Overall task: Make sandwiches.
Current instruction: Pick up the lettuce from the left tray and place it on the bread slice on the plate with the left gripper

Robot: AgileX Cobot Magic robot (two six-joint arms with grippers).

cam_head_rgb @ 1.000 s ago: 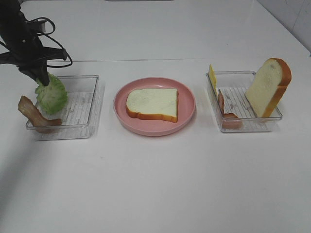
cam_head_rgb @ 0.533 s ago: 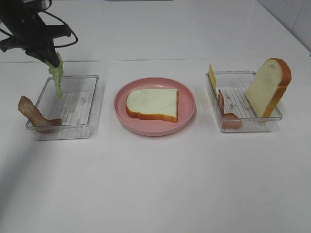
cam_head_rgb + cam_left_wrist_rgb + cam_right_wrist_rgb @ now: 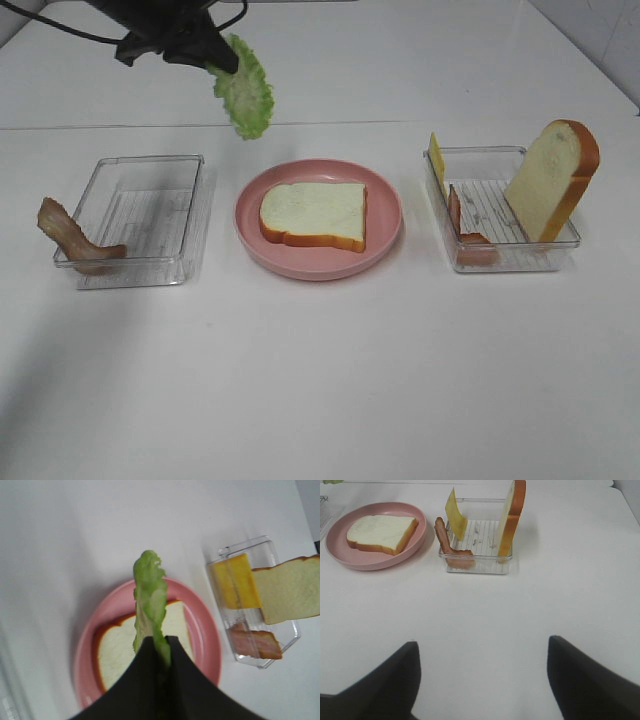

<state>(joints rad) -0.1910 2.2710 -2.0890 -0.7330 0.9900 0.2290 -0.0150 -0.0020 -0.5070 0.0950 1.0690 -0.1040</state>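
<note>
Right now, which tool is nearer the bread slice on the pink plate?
Left. The left tool, gripping the lettuce leaf, hangs above and behind the bread slice; the right tool sits open, much farther away.

A white surface (image 3: 320, 380) carries a round pink plate (image 3: 385, 215) at its centre, flanked by two clear plastic trays, the left tray (image 3: 150, 215) and the right tray (image 3: 490, 205), each set apart from the plate.

Bright even light, soft shadows, sharp
</note>
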